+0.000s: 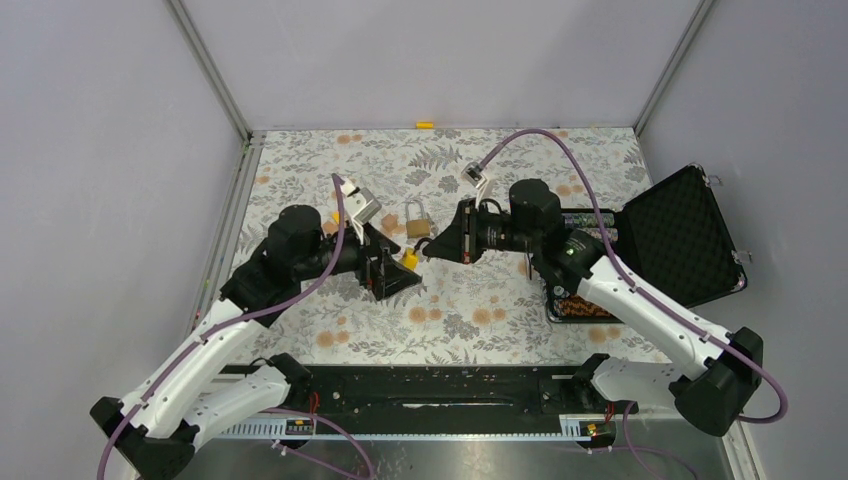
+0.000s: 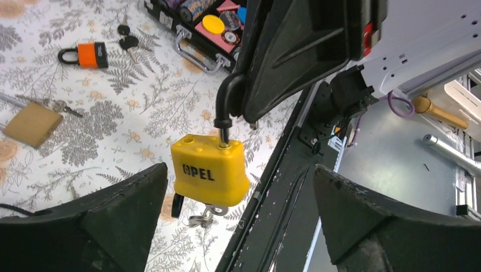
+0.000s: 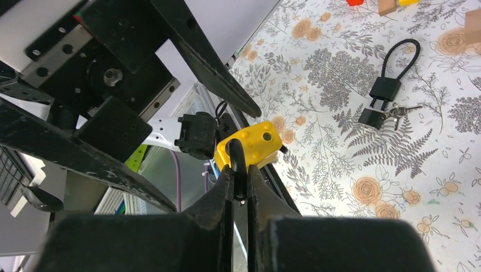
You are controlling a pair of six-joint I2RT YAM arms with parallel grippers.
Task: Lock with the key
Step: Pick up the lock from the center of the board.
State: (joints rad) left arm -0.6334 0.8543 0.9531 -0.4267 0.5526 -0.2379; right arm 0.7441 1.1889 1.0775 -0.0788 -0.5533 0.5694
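Note:
A yellow padlock [image 2: 210, 170] marked OPEL hangs in the air by its black shackle [image 2: 226, 102]. My right gripper [image 3: 240, 170] is shut on that shackle [image 3: 235, 156], with the yellow body [image 3: 249, 140] just beyond its fingertips. A key on a ring [image 2: 205, 214] sticks out of the padlock's underside. My left gripper [image 2: 241, 175] is open, its fingers on either side of the padlock's body and apart from it. In the top view the padlock [image 1: 409, 259] sits between the left gripper [image 1: 388, 270] and the right gripper [image 1: 432, 247], above the floral mat.
An orange padlock [image 2: 91, 55] with black keys, a brass padlock [image 2: 31, 123] and a black cable lock [image 3: 383, 96] lie on the mat. An open black case [image 1: 680, 235] with chips stands at the right. The black rail [image 1: 440, 390] runs along the near edge.

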